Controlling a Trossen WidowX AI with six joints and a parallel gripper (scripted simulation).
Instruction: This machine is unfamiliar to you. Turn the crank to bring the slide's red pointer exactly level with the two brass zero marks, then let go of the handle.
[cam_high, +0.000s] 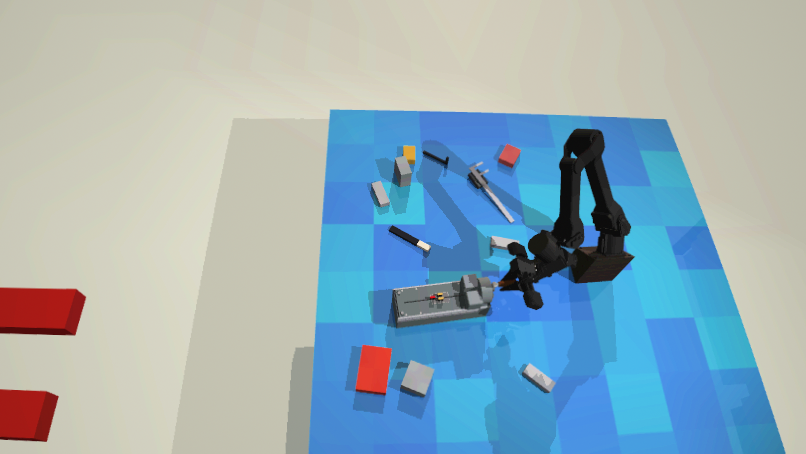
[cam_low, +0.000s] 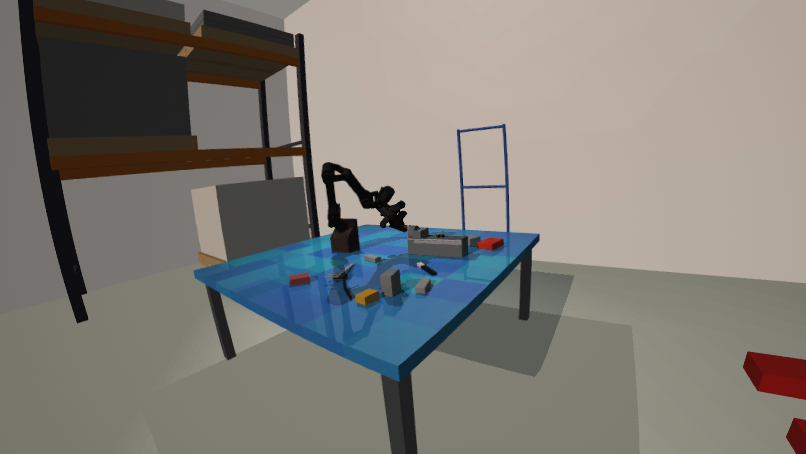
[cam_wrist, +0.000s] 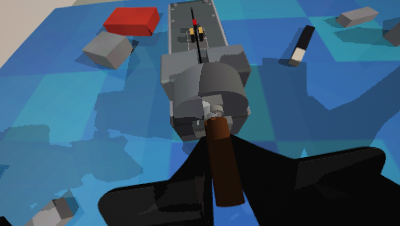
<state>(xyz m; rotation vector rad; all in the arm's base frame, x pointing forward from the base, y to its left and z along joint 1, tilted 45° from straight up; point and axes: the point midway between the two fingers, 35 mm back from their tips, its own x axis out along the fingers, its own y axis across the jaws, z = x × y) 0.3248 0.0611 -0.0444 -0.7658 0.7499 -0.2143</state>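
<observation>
Blue checkered table (cam_high: 705, 349) carries the crank machine (cam_high: 434, 304) (grey), scattered blocks, tools.

Glossy blue table (cam_low: 462, 293) — matt grey metal machine (cam_high: 417, 315)

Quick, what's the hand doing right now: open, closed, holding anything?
Hand: closed on the brown crank handle at the end of the grey machine.
</observation>
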